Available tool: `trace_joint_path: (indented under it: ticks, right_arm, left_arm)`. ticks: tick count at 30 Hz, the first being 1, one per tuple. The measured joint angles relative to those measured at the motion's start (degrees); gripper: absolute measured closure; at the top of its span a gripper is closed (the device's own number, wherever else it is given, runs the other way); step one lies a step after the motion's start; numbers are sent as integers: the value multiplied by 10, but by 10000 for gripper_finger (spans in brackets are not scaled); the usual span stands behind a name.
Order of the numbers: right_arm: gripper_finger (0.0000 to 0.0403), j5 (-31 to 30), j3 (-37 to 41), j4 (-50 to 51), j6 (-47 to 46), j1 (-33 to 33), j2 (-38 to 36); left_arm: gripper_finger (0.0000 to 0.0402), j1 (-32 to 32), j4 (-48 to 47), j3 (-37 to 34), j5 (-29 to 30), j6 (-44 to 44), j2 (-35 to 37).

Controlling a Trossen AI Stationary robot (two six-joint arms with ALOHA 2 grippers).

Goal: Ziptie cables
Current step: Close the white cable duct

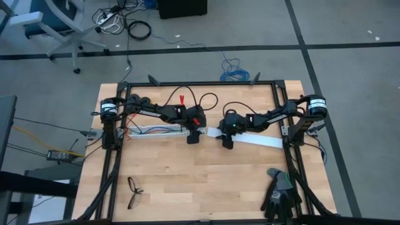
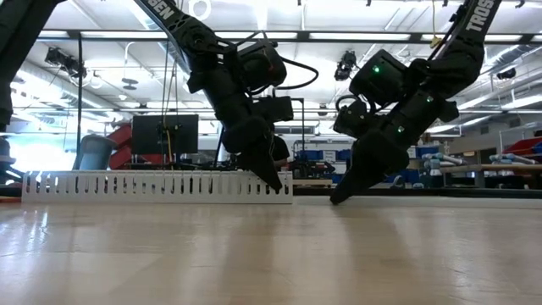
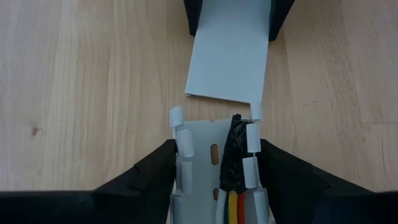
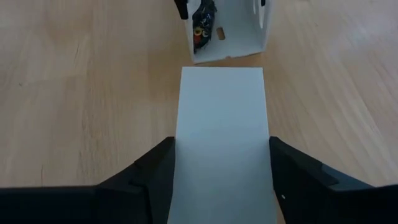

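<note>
Up close in the left wrist view, the cables (image 3: 234, 202) lie lengthwise inside the slotted strip (image 3: 205, 155), which the left tool (image 3: 214, 163) clamps; overhead hides that. Farther along the desk (image 1: 187, 181), the right tool (image 4: 221, 158) straddles a flat white cover (image 4: 221, 124).

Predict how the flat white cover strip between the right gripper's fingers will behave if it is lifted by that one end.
The cover looks thin and long, so it would probably bend or sag at its far end. Its smooth, plain face suggests it may slip between the right gripper fingers. It appears light for its length, and being flat, it should slide rather than roll on the table.
</note>
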State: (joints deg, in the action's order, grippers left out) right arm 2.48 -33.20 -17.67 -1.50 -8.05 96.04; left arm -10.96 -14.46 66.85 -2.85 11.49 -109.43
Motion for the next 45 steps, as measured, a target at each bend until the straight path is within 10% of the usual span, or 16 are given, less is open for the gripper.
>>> trace_joint_path:
  ticks: [19,32,45]
  right_arm:
    - [221,-13,1,18,-5,0,-54]
    - [86,-16,-231,389,10,19,-37]
    - [51,-18,-357,486,78,2,99]
  left_arm:
    - [183,0,0,0,0,0,0]
    - [183,0,1,0,0,0,0]
    - [183,-3,-7,-18,-12,-14,2]
